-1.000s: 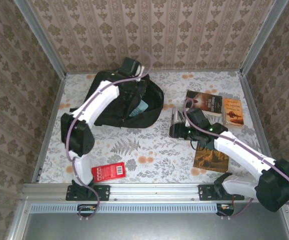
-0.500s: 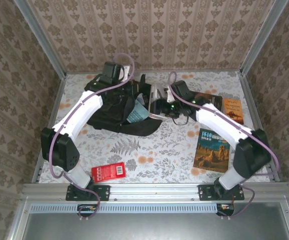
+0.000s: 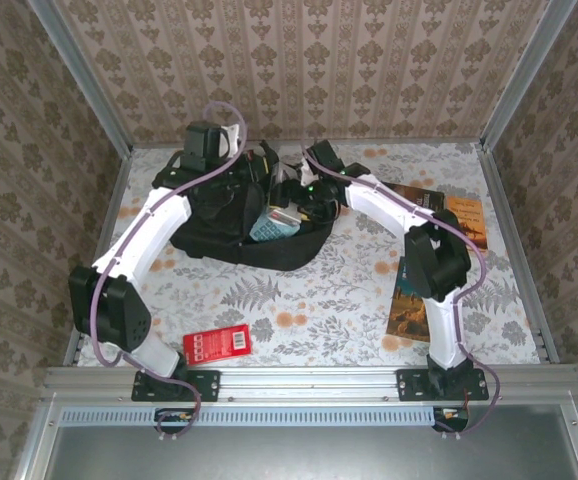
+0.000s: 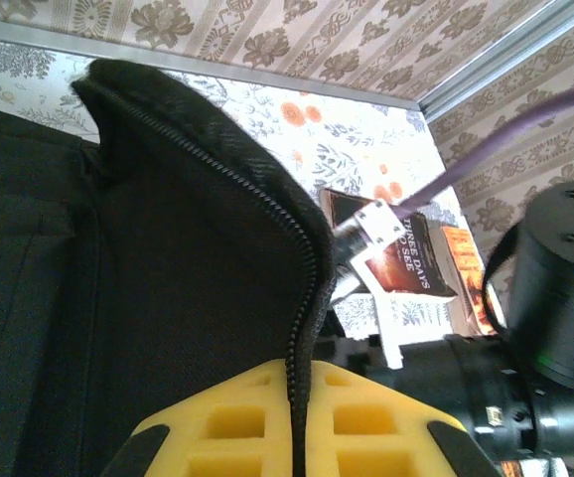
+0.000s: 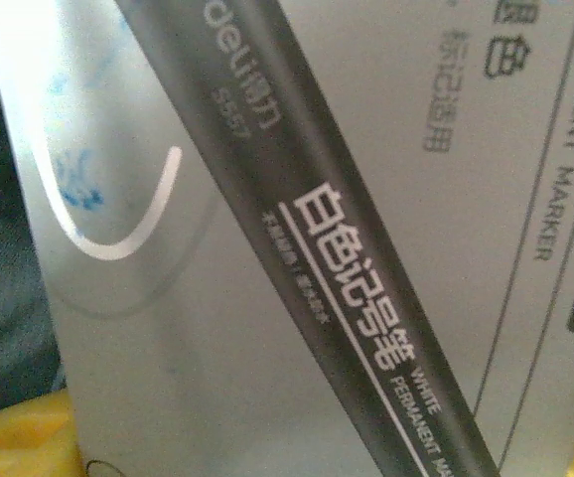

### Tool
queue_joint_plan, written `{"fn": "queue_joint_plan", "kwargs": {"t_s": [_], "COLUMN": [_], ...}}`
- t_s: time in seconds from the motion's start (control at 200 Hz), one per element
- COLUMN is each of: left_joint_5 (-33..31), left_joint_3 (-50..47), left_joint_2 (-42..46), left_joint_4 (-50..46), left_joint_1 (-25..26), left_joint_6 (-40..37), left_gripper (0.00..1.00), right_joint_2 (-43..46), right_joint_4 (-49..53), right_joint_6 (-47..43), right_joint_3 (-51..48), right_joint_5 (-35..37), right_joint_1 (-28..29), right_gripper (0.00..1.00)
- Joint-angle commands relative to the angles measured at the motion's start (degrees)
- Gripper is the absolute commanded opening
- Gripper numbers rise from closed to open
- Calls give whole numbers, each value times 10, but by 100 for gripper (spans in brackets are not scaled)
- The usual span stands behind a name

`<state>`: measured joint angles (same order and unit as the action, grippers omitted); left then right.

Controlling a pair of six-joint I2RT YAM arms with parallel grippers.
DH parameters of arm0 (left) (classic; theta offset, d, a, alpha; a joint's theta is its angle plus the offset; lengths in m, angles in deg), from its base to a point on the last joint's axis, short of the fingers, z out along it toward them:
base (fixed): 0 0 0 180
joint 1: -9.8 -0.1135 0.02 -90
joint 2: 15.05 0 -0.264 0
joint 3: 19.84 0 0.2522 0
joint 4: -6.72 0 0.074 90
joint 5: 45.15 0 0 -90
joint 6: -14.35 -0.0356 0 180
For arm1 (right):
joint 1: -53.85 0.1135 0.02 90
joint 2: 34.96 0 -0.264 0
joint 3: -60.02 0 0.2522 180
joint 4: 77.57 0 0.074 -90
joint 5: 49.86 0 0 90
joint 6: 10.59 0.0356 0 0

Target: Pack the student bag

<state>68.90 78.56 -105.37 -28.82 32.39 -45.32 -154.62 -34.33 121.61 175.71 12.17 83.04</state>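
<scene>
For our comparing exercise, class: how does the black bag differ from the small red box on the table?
The bag is black; the red box is red with white marks. The bag is far bigger than the box. The bag sits at the far side, its edge pinched in the left gripper; the box lies by the near edge, untouched. Both rest on the table.
</scene>
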Motion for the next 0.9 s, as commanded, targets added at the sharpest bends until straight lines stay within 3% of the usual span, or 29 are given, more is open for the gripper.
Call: {"fn": "queue_joint_plan", "kwargs": {"t_s": [0.0,0.33,0.59,0.77,0.895], "left_joint_5": [24,24,33,39,40], "left_joint_3": [-3,-3,6,2,1], "left_joint_2": [37,34,17,17,18], "left_joint_4": [43,46,47,53,52], "left_joint_1": [-9,-31,-33,-34,-38], "left_joint_6": [24,38,46,47,48], "left_gripper": [0,0,0,0,0], "right_joint_2": [-38,-45,-72,-94,-78], "right_joint_4": [10,20,26,-49,-76], "right_joint_6": [35,66,60,80,74], "right_joint_3": [50,39,59,78,62], "right_joint_5": [-26,-2,-28,-61,-60], "right_joint_1": [9,32,45,47,45], "right_gripper": [75,80,84,97,100]}}
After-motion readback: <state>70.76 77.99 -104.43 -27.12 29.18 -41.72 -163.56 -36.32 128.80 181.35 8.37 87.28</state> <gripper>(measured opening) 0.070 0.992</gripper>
